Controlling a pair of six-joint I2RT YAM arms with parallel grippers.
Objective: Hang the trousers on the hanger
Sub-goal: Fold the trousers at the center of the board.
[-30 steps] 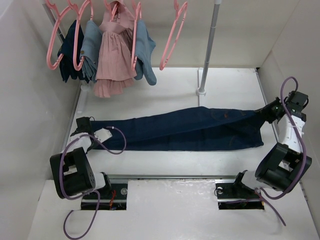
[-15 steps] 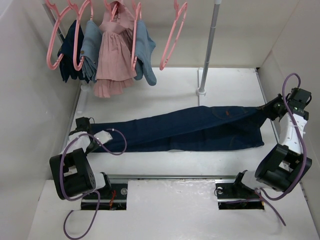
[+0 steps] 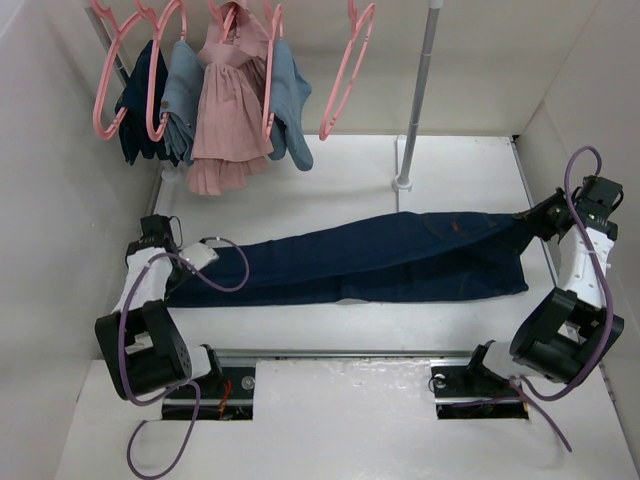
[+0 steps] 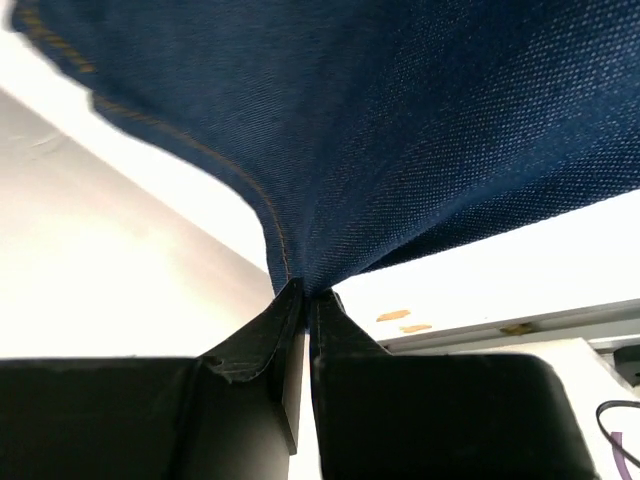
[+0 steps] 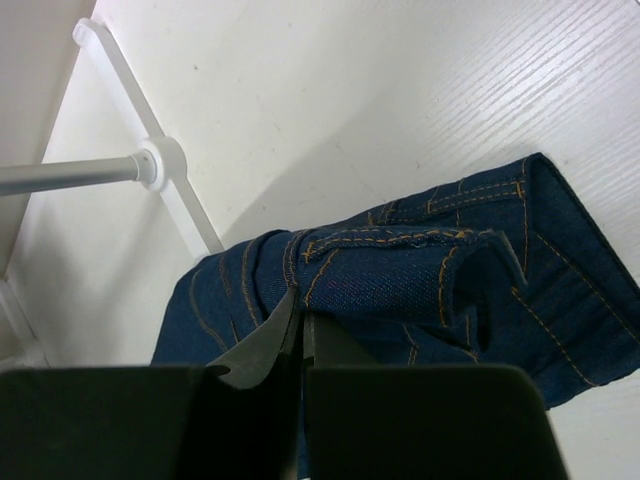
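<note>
My L claw (image 4: 305, 292) is clamped tight: jaws pressed together w/ a pinch of the trousers (image 4: 400, 120) btwn the tips, right by an orange-stitched seam. From the tips the dark navy denim fans out ahead of me, pulled taut.

My R claw (image 5: 298, 320) is closed the same way on the other end. Just past its tips sits folded denim w/ orange pocket stitching and a thick doubled edge, bunched ahead and to the right. Beyond that is the white bench (image 5: 400, 90). Ahead-left of this claw is the round foot (image 5: 160, 163) of an upright pole.

From above, the trousers run as one long band across the bench, straight from L claw to R claw: narrow leg end at L, wider waist end at R. I can't tell whether the cloth rests on the bench or hangs just off it.

Further out, past the band on the far side, the hanger (image 3: 345, 75) hangs up high. It's thin pink plastic, well apart from both claws and approx midway btwn them across the bench, w/ the pole just beside it on the R-claw side. Toward the L-claw side hang more pink hangers carrying clothes: a pink dress (image 3: 228, 110), lighter blue denim pieces (image 3: 290, 100) on either side of it, and a dark garment (image 3: 138, 100) at the end, far beyond my L claw.
</note>
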